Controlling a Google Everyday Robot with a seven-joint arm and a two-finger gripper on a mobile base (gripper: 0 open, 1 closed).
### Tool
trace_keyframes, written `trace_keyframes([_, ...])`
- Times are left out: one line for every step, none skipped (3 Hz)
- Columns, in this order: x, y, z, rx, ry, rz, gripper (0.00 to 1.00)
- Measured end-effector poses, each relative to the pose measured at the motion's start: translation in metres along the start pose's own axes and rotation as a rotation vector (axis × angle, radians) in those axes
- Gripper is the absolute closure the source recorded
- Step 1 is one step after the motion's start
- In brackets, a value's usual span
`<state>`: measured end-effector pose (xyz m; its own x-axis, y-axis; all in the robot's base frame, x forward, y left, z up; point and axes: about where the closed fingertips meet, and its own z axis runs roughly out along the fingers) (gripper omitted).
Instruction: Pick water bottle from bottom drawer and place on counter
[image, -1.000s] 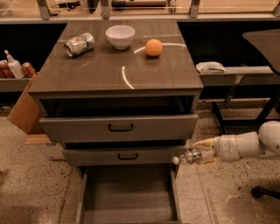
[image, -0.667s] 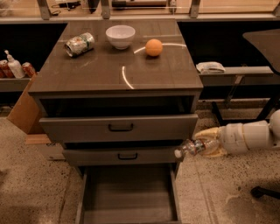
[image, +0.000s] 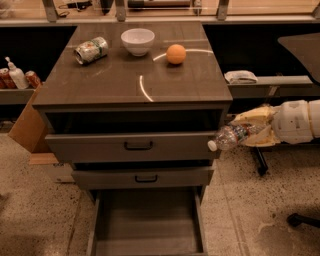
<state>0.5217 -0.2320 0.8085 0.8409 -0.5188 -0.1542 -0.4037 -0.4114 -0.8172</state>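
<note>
My gripper (image: 246, 131) comes in from the right and is shut on the water bottle (image: 228, 137), a small clear crinkled bottle held sideways with its white cap pointing left. The bottle hangs just right of the cabinet, level with the top drawer front and below the counter's edge. The counter (image: 115, 80) is a glossy dark top with curved light streaks. The bottom drawer (image: 148, 222) is pulled out at the bottom of the view, and its bare floor holds nothing.
On the counter lie a crushed green-and-white can (image: 91, 50), a white bowl (image: 138, 40) and an orange (image: 176, 54). A white pump bottle (image: 16, 75) and red cans stand on a shelf at left. A cardboard box (image: 26, 125) leans beside the cabinet.
My gripper has risen with the water bottle, from the level of the middle drawer to the level of the top drawer, still beside the cabinet's right side.
</note>
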Motion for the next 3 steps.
trace_keyframes([0.000,0.000,0.000,0.000,0.000,0.000,1.00])
trace_keyframes([0.008,-0.030,-0.009,0.045,-0.017,0.009,1.00])
trace_keyframes([0.021,-0.078,-0.025,0.089,-0.048,0.025,1.00])
